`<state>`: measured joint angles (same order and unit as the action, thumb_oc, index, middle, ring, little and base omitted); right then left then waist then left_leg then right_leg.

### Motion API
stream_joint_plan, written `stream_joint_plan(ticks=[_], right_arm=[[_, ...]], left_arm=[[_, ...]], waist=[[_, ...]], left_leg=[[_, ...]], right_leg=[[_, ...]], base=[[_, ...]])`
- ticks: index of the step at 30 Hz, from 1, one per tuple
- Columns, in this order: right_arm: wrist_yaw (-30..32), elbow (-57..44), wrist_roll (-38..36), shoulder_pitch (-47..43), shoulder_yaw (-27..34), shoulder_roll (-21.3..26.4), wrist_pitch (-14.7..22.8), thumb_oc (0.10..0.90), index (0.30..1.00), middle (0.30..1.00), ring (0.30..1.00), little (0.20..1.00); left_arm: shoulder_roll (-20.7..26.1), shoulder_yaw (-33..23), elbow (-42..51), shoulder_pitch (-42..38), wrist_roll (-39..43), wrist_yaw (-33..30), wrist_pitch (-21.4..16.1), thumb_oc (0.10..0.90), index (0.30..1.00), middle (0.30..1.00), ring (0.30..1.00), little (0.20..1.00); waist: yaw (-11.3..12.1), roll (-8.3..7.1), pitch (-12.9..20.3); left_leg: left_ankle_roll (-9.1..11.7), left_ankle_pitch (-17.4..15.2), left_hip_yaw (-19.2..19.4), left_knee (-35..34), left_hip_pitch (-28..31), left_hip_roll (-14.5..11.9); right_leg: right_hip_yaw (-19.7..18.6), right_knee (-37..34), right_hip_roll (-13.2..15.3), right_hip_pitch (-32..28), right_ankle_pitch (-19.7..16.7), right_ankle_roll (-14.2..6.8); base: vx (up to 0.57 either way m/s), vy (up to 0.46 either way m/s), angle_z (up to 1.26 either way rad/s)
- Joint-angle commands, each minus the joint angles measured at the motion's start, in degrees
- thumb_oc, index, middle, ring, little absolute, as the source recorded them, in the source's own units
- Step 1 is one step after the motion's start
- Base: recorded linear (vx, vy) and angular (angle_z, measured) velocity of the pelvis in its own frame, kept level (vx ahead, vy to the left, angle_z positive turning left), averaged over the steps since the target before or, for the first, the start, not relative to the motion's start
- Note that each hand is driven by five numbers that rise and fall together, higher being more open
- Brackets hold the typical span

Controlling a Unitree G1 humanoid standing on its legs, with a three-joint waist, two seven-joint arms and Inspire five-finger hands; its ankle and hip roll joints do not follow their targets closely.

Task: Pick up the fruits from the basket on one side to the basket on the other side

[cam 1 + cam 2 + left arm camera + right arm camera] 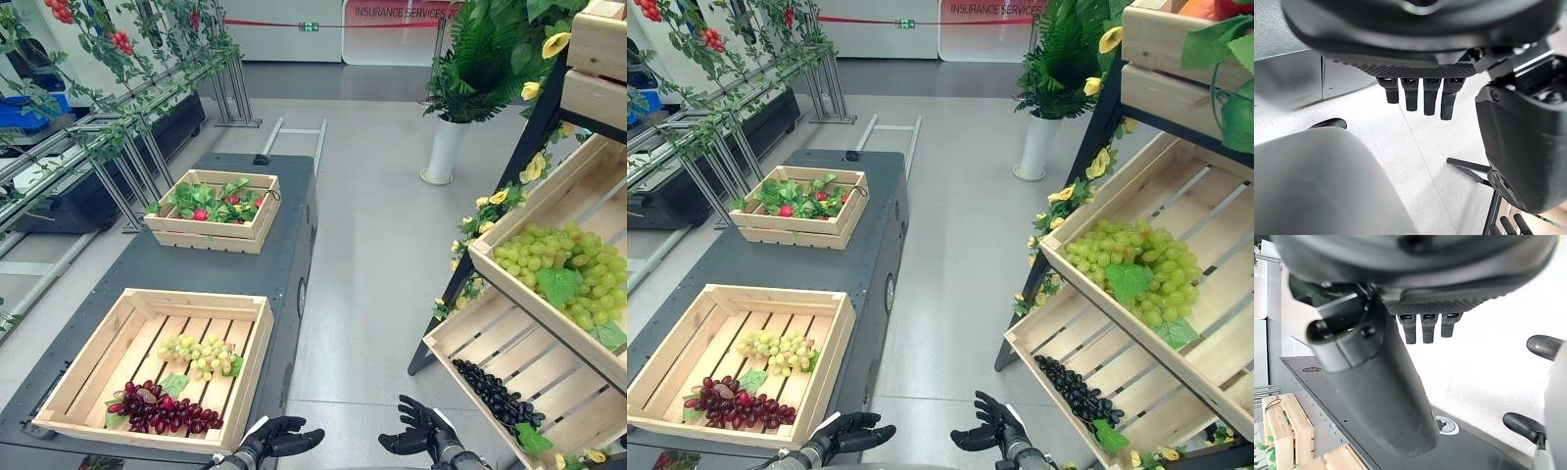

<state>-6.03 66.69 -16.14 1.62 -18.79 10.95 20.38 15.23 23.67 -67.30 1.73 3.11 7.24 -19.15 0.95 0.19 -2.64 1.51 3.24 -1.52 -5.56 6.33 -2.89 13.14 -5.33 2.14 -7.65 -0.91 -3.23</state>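
A pale showroom floor (372, 245) lies between a dark desk (196, 264) and a slanted wooden shelf rack (578, 206), both carrying fruit.

On the desk, the near wooden crate (88, 362) holds green grapes (199, 354) and purple grapes (162, 406); the far crate (211, 235) holds leafy red fruit. The rack carries a green grape heap (563, 264) above black grapes (495, 394). The left robot hand (279, 438) and right robot hand (419, 429) hang low over the floor, fingers relaxed, grasping nothing.

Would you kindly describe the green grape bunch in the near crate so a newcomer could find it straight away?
On the dark grey cart, take the large wooden crate nearest the robot, not the smaller far crate of leaves. The green grape bunch lies mid-crate, pale yellow-green, just beyond the dark red grape bunch by the front edge.
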Motion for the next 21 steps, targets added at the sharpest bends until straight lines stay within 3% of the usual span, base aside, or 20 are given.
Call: stream_joint_plan(ticks=[1, 8, 12, 21], right_arm=[[-1.0, -0.4, 0.2, -6.4, -0.2, -0.2, 3.3, 0.8, 0.9, 0.9, 0.9, 0.9], [0.2, -0.4, -0.6, -6.5, 0.0, -0.4, 3.2, 0.8, 0.9, 0.9, 0.9, 0.9], [-0.4, -0.3, -0.8, -6.7, 0.2, -0.7, 2.8, 0.8, 0.9, 0.9, 0.9, 0.9], [-0.1, -0.7, -0.9, -6.9, -0.5, -1.1, 2.0, 0.8, 0.9, 0.9, 0.9, 0.9]], left_arm=[[-4.4, 0.3, -1.9, -6.3, 1.4, 0.1, -2.5, 0.8, 0.9, 0.9, 0.9, 0.9], [-4.2, 0.0, -1.7, -6.5, 1.0, -0.2, -4.5, 0.8, 0.9, 0.9, 0.9, 0.9], [-4.0, 1.0, -1.5, -6.7, 0.4, 3.4, -4.0, 0.8, 0.9, 0.9, 0.9, 0.9], [-3.5, 2.6, -0.6, -7.7, -3.0, -0.6, -5.8, 0.8, 0.9, 0.9, 0.9, 0.9]], waist=[[0.3, -0.93, -2.1], [0.6, -1.03, -2.3], [0.6, -0.89, -2.4], [0.5, -0.33, -2.9]], left_leg=[[-2.6, -8.5, 4.2, 0.6, 2.8, 5.1], [-2.6, -8.4, 4.4, 0.6, 2.9, 5.2], [-2.6, -8.4, 4.5, 0.6, 3.0, 5.2], [-2.7, -8.1, 5.0, 0.6, 2.9, 5.3]], right_leg=[[-1.5, 0.8, -0.6, -2.2, 4.4, 0.0], [-1.1, 0.9, -0.5, -2.3, 4.3, -0.1], [-1.0, 0.9, -0.4, -2.3, 4.3, -0.1], [-0.9, 1.3, -0.2, -2.1, 4.5, -0.1]], base=[[0.0, 0.0, 0.0], [0.0, 0.0, 0.0], [0.0, 0.0, 0.0], [0.0, 0.0, 0.0]])
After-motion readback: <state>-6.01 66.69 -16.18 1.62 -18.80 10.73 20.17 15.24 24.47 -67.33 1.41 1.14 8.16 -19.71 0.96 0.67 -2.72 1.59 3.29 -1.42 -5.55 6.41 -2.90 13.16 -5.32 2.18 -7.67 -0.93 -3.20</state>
